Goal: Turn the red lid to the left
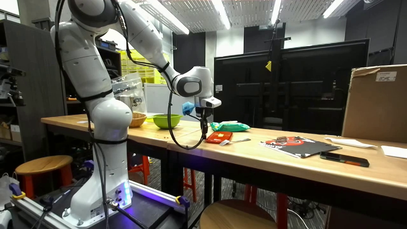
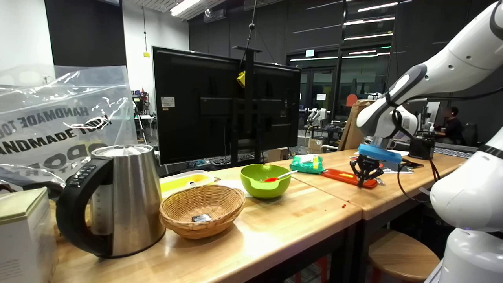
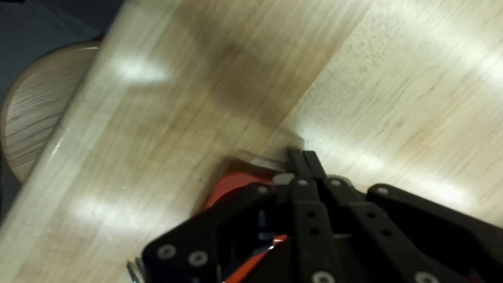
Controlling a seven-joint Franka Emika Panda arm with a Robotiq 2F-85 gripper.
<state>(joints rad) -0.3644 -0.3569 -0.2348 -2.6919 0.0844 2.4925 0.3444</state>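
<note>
The red lid [image 1: 219, 137] lies flat on the wooden table. It also shows in an exterior view [image 2: 342, 177] as a long low red shape, partly covered by the gripper. In the wrist view a corner of the red lid [image 3: 232, 182] shows; the rest is hidden behind the gripper. My gripper [image 3: 301, 153] points down with its fingertips together and nothing seen between them. In an exterior view the gripper [image 1: 204, 137] is low at the lid's edge on the robot-base side. The gripper [image 2: 360, 184] is low there too. I cannot tell whether the fingers touch the lid.
A fork [image 1: 234, 141] lies at the lid's near edge. A teal-green packet [image 1: 230, 127] lies behind it. A green bowl [image 2: 265, 181], wicker basket [image 2: 202, 210] and kettle [image 2: 127, 200] stand along the table. Dark sheets [image 1: 300, 147] and a phone [image 1: 344, 158] lie farther along.
</note>
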